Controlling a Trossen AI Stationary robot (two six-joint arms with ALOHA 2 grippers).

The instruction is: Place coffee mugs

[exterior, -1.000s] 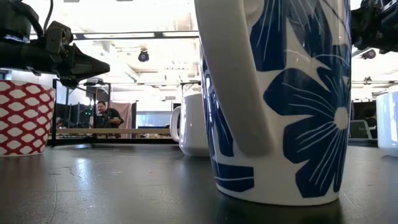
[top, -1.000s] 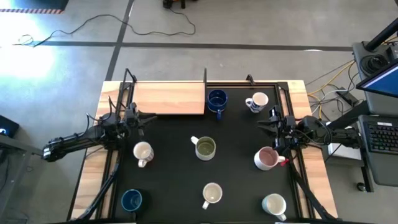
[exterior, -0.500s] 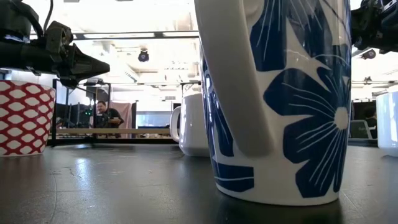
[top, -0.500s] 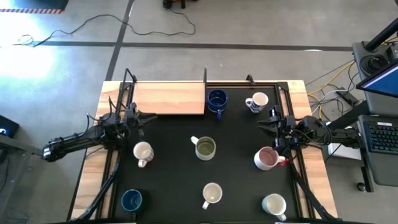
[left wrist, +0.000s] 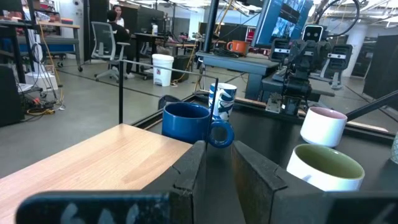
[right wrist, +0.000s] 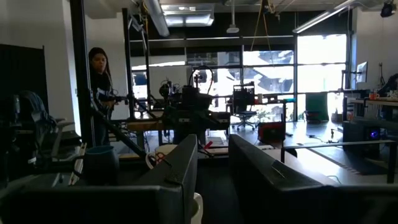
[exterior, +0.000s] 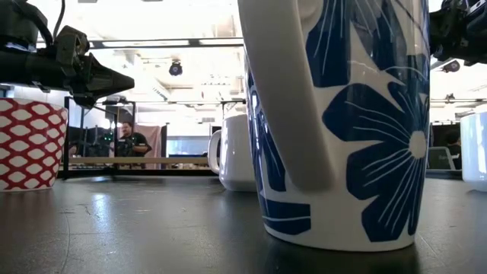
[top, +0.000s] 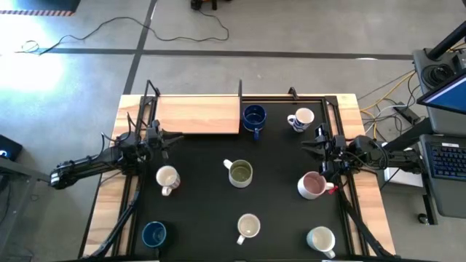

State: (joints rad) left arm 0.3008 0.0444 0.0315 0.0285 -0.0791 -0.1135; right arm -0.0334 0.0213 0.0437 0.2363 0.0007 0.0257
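1. Eight glossy ceramic coffee mugs [top: 240, 173] stand upright, scattered across the matte black mat [top: 277, 211]; the dark blue mug [top: 254, 116] at twelve o'clock turns its handle toward six.
2. The left gripper [top: 173, 136] at nine o'clock and the right gripper [top: 312, 149] at three hover slightly parted, holding nothing.

8 mugs stand spread on the mat [top: 277, 218]: 2 at the back right of the wooden board [top: 196, 115], 3 across the middle, 3 along the front. The left gripper [top: 169, 137] hovers beside the board, the right gripper [top: 314, 149] near the right edge.
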